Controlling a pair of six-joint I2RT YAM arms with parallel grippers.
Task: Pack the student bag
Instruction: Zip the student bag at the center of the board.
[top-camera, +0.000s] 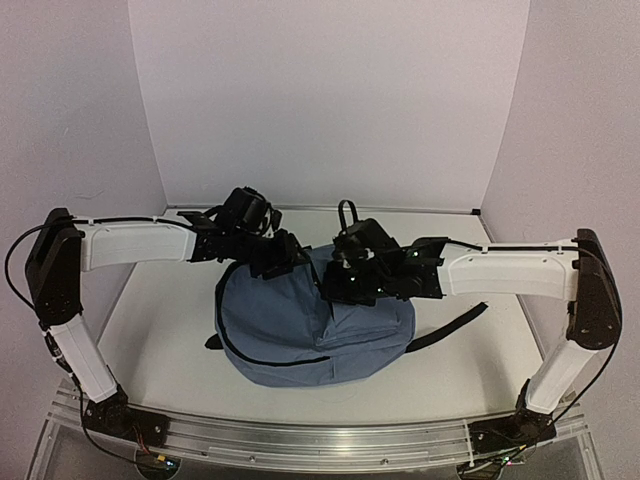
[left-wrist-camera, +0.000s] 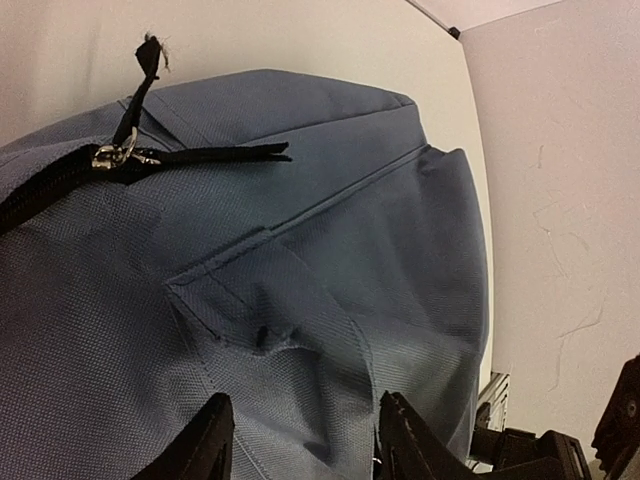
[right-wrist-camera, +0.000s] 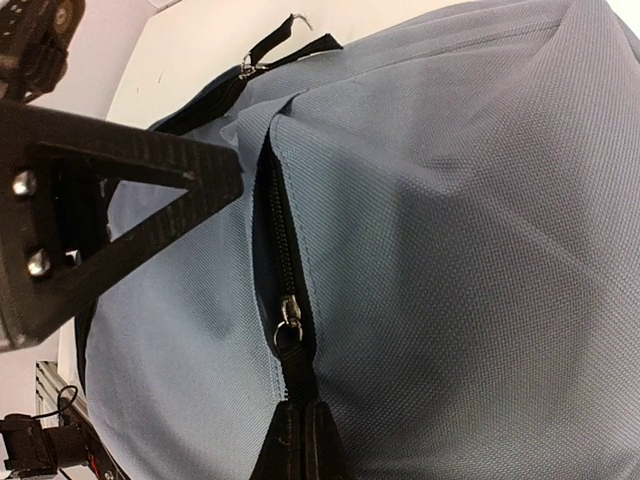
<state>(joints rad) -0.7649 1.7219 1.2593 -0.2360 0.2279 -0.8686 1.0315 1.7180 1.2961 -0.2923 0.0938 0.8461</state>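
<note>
Student bag (top-camera: 290, 335), one, lies under left fingers (left-wrist-camera: 205, 445) and right fingers (right-wrist-camera: 283, 445).

Looked like a robotics lab booth: bare white walls (top-camera: 330, 100) enclosing a white surface (top-camera: 160, 345), aluminium rail (top-camera: 300, 440) in front.

The soft slate-blue backpack (top-camera: 300, 330) lay slumped mid-table, its black strap (top-camera: 450, 328) trailing rightward, a metal zipper pull (right-wrist-camera: 288, 322) on its dark zipper.
</note>
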